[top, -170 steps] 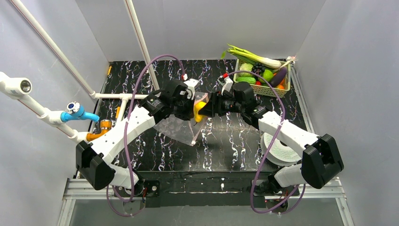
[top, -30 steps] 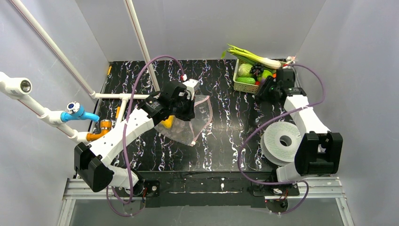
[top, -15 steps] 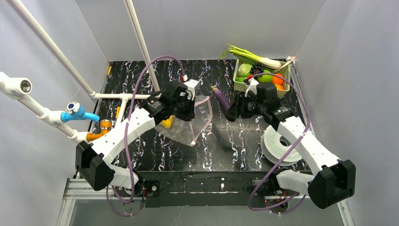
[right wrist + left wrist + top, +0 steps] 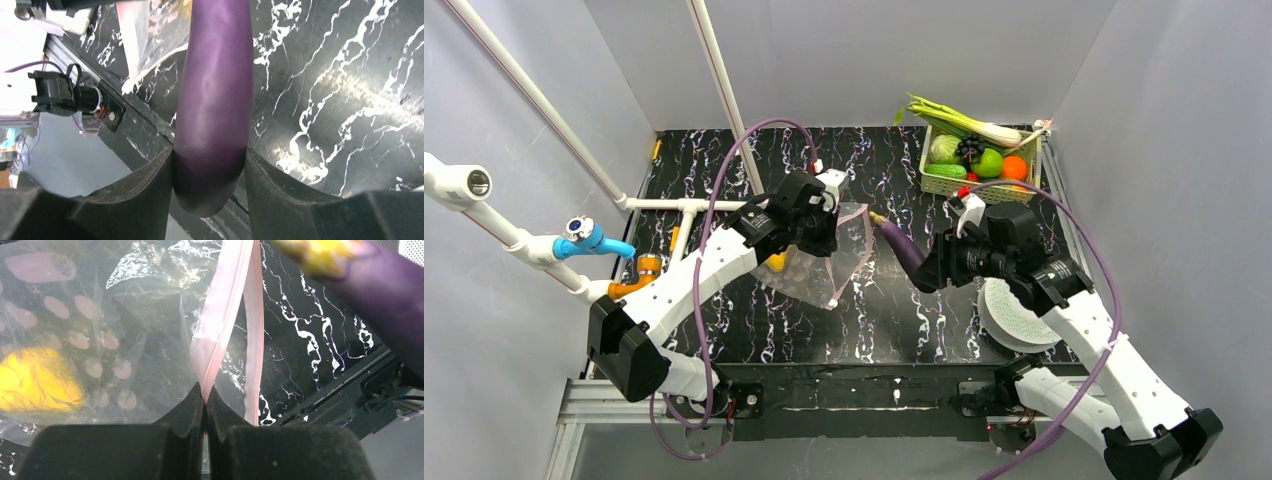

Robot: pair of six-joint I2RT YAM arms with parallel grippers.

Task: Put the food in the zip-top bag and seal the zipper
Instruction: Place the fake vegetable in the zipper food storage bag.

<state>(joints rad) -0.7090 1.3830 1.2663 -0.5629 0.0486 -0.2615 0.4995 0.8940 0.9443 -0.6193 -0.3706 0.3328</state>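
Note:
The clear zip-top bag (image 4: 824, 270) lies mid-table, its mouth held up and facing right. My left gripper (image 4: 829, 232) is shut on one side of the pink zipper strip (image 4: 220, 325); the other pink strip (image 4: 254, 340) hangs apart from it. A yellow food piece (image 4: 37, 382) lies inside the bag and shows in the top view (image 4: 776, 262). My right gripper (image 4: 926, 272) is shut on a dark purple eggplant (image 4: 900, 245), whose yellow tip points at the bag mouth. The eggplant fills the right wrist view (image 4: 215, 95) and shows at the left wrist view's upper right (image 4: 385, 285).
A pale green mesh basket (image 4: 932, 182) at the back right holds green, orange and dark foods and a long leek (image 4: 959, 118). A white tape roll (image 4: 1014, 318) lies under my right arm. White pipes with a blue fitting (image 4: 589, 238) stand at the left.
My right gripper took the purple eggplant from the basket and carried it left and nearer, up to the bag mouth. My left gripper has kept its hold on the zipper strip.

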